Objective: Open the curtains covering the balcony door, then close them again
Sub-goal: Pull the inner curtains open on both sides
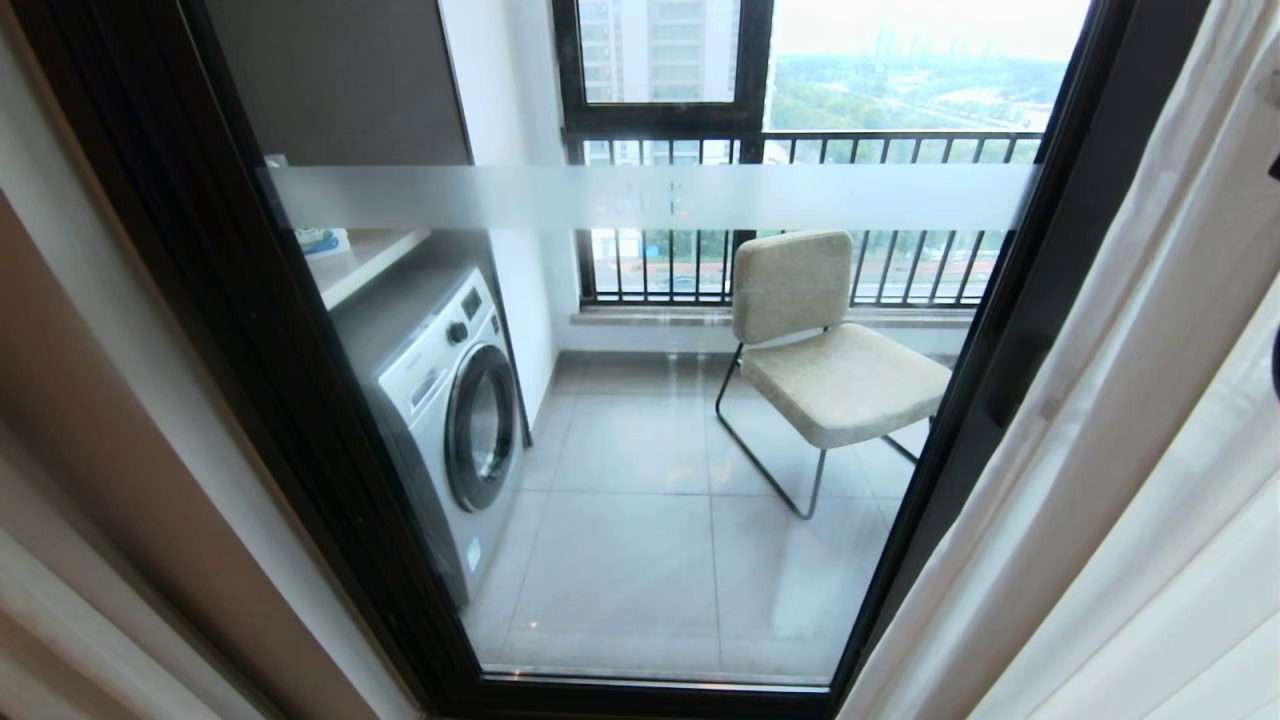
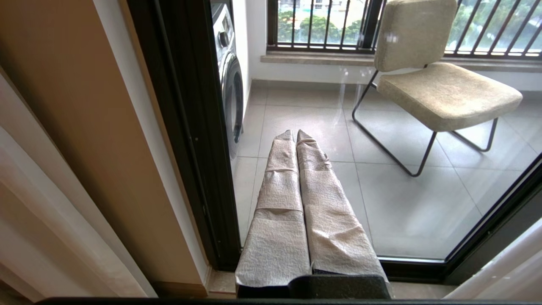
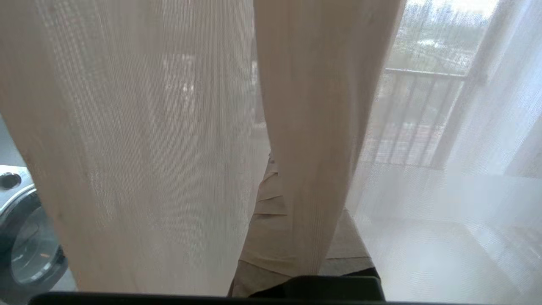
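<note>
- Behind the balcony door (image 1: 640,420), whose glass is uncovered in the head view, a washing machine (image 1: 450,420) and a chair (image 1: 820,350) stand on grey tiles.
- Curtains (image 1: 1130,450) hang bunched at the door's right edge (tops cut off).
- Right gripper (image 3: 277,169) is mostly hidden behind beige folds, fingers pinched on the curtains.
- Left gripper (image 2: 295,134) hangs clear, fingers pressed together, empty.

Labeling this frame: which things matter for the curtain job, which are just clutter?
Job:
curtains
balcony door
right tool, shut on curtain folds
left tool, shut, idle

Clutter:
washing machine
chair
railing
</note>
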Available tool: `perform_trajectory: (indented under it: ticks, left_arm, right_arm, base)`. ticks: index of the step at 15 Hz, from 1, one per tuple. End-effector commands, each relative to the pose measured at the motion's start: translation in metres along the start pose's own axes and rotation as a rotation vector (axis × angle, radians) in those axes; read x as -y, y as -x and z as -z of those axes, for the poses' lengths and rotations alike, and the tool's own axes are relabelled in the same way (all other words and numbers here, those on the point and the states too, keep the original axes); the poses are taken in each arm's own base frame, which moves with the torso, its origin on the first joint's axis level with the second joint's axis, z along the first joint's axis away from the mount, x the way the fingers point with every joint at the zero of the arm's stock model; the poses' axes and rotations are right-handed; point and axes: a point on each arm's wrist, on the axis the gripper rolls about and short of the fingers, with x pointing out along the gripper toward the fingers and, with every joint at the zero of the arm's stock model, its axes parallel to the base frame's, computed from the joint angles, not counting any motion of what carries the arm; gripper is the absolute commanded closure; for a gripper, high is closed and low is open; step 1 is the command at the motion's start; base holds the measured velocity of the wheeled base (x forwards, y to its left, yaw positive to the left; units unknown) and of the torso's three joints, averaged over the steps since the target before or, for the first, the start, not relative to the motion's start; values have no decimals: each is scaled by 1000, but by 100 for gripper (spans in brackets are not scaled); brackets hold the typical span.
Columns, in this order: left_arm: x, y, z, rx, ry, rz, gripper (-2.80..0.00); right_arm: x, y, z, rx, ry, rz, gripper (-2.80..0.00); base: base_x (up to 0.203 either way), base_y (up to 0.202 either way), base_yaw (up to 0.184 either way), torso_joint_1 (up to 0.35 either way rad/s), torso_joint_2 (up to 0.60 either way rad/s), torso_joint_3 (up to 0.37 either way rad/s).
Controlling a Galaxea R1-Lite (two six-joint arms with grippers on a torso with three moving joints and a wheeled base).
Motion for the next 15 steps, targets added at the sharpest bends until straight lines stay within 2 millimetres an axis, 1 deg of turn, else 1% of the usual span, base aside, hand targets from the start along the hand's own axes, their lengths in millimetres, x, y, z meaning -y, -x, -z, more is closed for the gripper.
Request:
perform_trajectory:
  ticks: [1, 15]
  left_arm:
    - [0, 0, 0, 0, 0, 0, 0]
    - [0, 0, 0, 2, 2, 1, 0]
  right_arm:
    - [3, 2, -2, 6, 1, 11, 0]
    - [3, 7, -4, 14, 2, 13, 0]
  base:
    - [0, 0, 0, 0, 0, 0]
    - [0, 0, 0, 0, 0, 0]
